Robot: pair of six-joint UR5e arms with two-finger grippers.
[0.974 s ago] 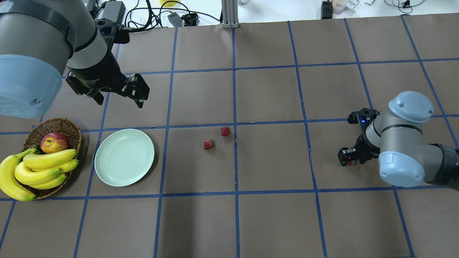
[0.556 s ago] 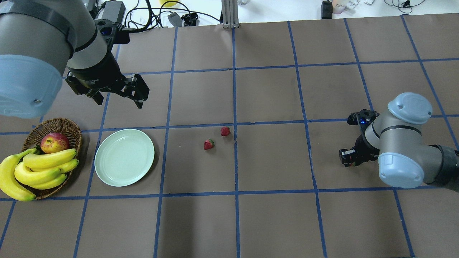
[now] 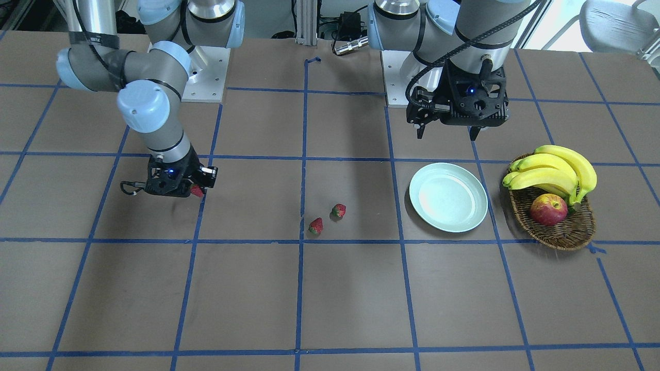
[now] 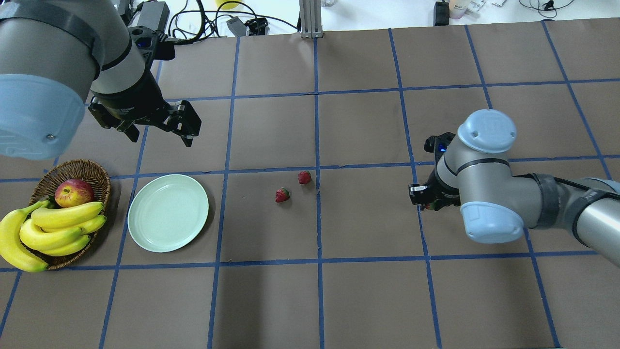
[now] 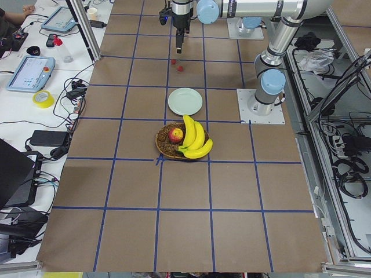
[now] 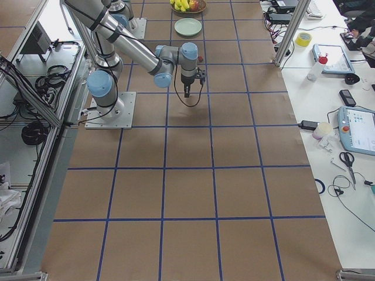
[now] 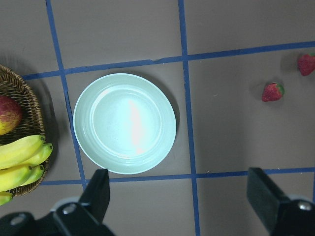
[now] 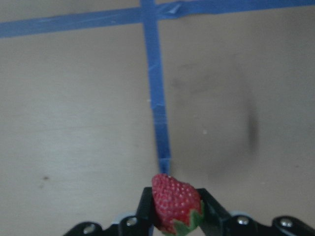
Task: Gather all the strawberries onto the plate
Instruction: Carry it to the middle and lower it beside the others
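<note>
Over brown table (image 4: 358, 131), right tool (image 3: 197, 189) clamps a strawberry (image 8: 173, 199) between its fingers.

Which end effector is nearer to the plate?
Left. The left end effector hangs open above the plate; the right end effector, shut on a strawberry, is far past the two loose strawberries.

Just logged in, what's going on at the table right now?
The right end effector is shut on one strawberry and holds it above the table. The other two strawberries lie loose near the table's middle. The plate is empty, and the left end effector hangs open near it, holding nothing.
</note>
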